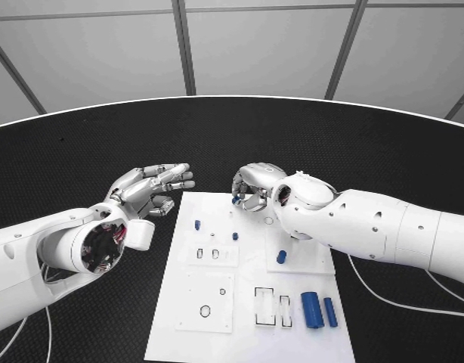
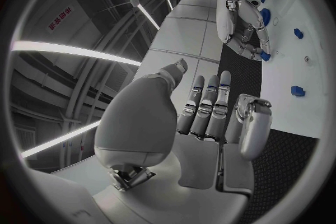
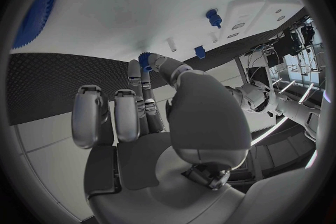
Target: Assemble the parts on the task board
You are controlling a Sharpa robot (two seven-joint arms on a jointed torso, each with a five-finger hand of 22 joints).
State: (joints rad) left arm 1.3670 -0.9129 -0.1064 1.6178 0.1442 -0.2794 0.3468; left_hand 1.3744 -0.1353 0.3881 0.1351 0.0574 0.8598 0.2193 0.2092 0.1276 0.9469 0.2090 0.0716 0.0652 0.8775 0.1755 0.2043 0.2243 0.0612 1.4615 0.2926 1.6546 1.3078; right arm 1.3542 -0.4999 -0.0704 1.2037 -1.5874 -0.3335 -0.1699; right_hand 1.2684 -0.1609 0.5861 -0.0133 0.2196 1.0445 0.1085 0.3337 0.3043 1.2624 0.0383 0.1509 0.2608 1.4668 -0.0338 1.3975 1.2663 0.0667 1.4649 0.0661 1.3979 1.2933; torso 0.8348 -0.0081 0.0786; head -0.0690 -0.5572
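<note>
Nearest us, two blue cylinders (image 1: 320,309) lie side by side at the near end of the task board (image 1: 249,333) (white, on the black table (image 1: 79,151)). At the board's far edge, our right hand (image 1: 256,187) pinches a small blue part (image 3: 145,60) in its fingertips. Our left hand (image 1: 150,189) hovers beside the board, fingers apart, holding nothing.

The right robot hand (image 1: 256,187) crowds the task board's (image 1: 216,333) far edge; bare black table (image 1: 101,144) lies around.

white task board (image 1: 205,333) flat, table ctr | blue parts (image 1: 311,309) lying near edge
</note>
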